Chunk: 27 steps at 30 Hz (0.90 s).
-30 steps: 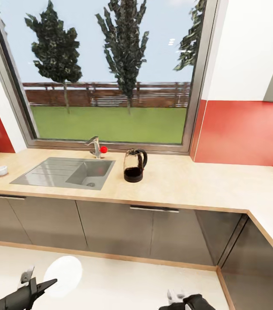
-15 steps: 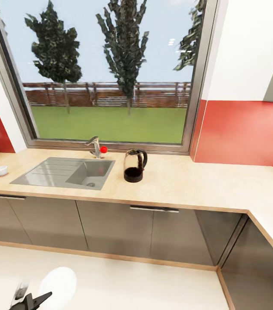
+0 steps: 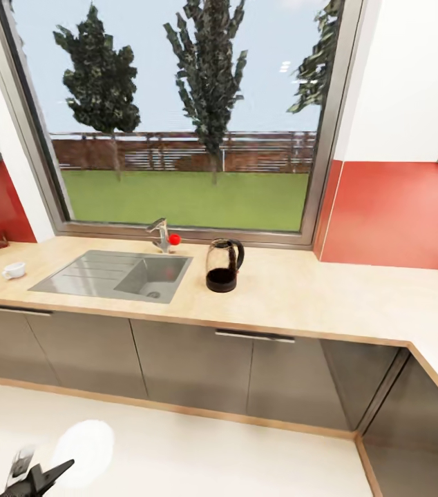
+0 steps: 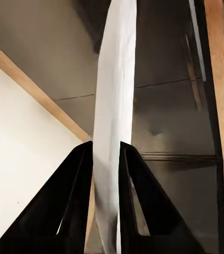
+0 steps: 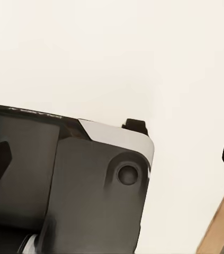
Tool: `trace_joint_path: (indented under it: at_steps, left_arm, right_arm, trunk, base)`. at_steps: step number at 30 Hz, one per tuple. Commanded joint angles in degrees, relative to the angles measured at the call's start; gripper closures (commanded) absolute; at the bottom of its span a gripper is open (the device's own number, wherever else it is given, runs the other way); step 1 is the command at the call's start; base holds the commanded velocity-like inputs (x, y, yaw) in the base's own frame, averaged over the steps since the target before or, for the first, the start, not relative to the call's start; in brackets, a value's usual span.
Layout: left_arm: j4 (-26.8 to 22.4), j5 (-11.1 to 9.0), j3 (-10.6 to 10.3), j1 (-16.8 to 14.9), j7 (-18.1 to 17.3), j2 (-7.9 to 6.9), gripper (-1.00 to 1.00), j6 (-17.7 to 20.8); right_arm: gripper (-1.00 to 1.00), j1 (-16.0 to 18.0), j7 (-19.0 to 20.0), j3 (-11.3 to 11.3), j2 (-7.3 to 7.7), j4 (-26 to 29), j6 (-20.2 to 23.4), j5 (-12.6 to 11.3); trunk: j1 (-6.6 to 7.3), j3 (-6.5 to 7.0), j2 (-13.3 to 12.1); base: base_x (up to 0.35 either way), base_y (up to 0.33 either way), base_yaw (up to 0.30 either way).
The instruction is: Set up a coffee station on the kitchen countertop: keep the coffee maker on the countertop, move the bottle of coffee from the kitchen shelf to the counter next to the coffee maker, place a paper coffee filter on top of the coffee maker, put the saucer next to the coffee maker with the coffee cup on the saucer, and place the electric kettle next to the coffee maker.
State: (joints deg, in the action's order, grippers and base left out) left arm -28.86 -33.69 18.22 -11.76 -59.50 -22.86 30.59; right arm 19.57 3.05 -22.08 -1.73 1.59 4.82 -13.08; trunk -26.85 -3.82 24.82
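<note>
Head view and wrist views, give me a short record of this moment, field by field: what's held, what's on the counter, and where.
left gripper: shut on the saucer, gripped edge-on, low over the floor
electric kettle: upright on the kitchen countertop, just right of the sink
coffee cup: on the countertop, left of the sink
faucet: behind the sink, below the window
right gripper: open or shut cannot be told

The white saucer (image 4: 113, 106) is clamped edge-on between the left gripper (image 4: 106, 153)'s black fingers. On the light wood-grain countertop (image 3: 329, 297), the glass electric kettle (image 3: 224, 265) stands upright right of the sink; the white coffee cup (image 3: 14, 270) sits far left.
</note>
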Motion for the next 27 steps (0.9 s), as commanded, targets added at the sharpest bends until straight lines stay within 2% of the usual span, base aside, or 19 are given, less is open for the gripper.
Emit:
trace_joint_path:
  at_steps: [1,3,5,8,11,15,20,24,25,27]
  left_arm:
    - [-0.01,-0.04,1.49,-0.05,0.05,-0.09,1.00,0.35]
    - [-0.09,0.08,3.43,-0.08,0.06,-0.37,1.00,0.35]
    - [-0.18,0.01,5.23,-0.05,0.11,-1.36,1.00,0.45]
    - [-0.19,-0.17,6.36,-0.03,0.15,-3.19,1.00,0.62]
    - [-0.16,-0.18,6.98,-0.05,0.16,-4.31,1.00,0.65]
    - [-0.08,-0.03,8.73,-0.02,0.27,-4.74,1.00,0.44]
    - [-0.15,-0.22,9.52,-0.02,0.09,-4.77,1.00,0.46]
    - [-0.82,-1.03,15.18,-0.25,0.34,-4.75,1.00,0.29]
    - [-0.91,-0.92,19.14,-0.46,1.60,-4.78,1.00,-0.99]
    - [-0.91,-0.85,22.64,-0.46,3.35,-4.63,1.00,-3.65]
  right_arm:
    - [-1.00,0.03,0.10,-0.49,0.07,0.08,0.28,-0.56]
    - [-1.00,0.03,0.11,-0.50,0.14,0.08,0.28,-0.55]
    - [-1.00,0.03,0.11,-0.50,0.27,0.08,0.28,-0.54]
    - [-1.00,0.03,0.11,-0.50,0.43,0.08,0.28,-0.52]
    - [-1.00,0.03,0.11,-0.50,0.42,0.08,0.28,-0.47]
    - [-1.00,0.03,0.11,-0.50,0.41,0.08,0.28,-0.45]
    - [-1.00,-0.03,0.11,-0.52,0.41,0.01,0.28,-0.40]
    - [-1.00,-0.05,-0.10,-0.51,0.43,-0.01,0.43,-0.37]
    - [-1.00,-0.05,-0.33,-0.51,0.43,-0.01,0.45,-0.41]
    - [-1.00,-0.10,-0.39,-0.50,0.42,0.01,0.55,-0.44]
  trunk:
    - [-0.03,-0.12,0.11]
    - [-0.03,-0.12,0.11]
    - [-0.03,-0.12,0.11]
    - [-0.03,-0.12,0.11]
    - [-0.03,-0.12,0.11]
    - [-0.03,-0.12,0.11]
    - [-0.03,-0.16,0.11]
    - [-0.03,-0.28,0.11]
    - [-0.03,-0.32,0.11]
    - [-0.03,-0.38,0.11]
  base:
    - [0.000,0.000,0.263]
    - [0.000,0.000,0.269]
    - [0.000,0.000,0.273]
    - [0.000,0.000,0.276]
    - [0.000,0.000,0.277]
    - [0.000,0.000,0.277]
    - [0.000,0.000,0.277]
    - [0.000,0.000,0.277]
    - [0.000,0.000,0.277]
    - [0.000,0.000,0.277]
